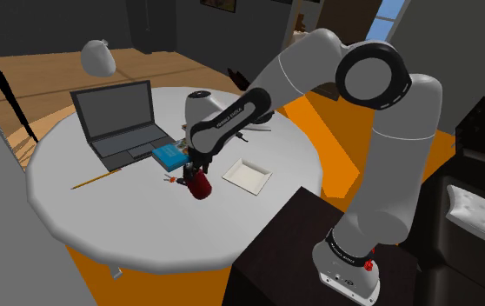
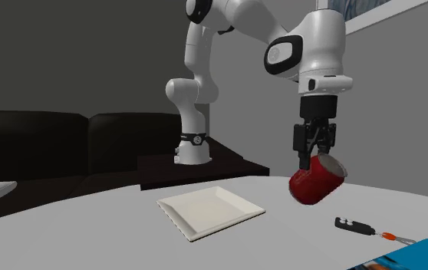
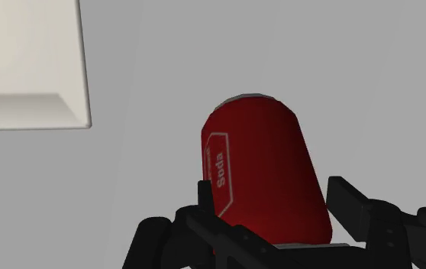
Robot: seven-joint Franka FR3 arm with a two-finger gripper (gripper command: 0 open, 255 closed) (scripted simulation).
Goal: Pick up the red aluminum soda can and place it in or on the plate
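Hovering over a round white table [image 1: 102, 209] spread beneath the jaws. Leaving a square white plate [image 2: 211, 211] off to one side of the jaws, near but not underneath, flat and bare. Clasping a red soda can [image 2: 317, 181] between the jaws, tilted, taken near its upper end, seemingly clear of the tabletop. Keeping the black gripper [image 2: 316, 156] narrowed to the can's width. Judged light, thin-walled and smooth: easily dented, apt to swing or slip. Better pinched mid-body, gently, square across the round wall.
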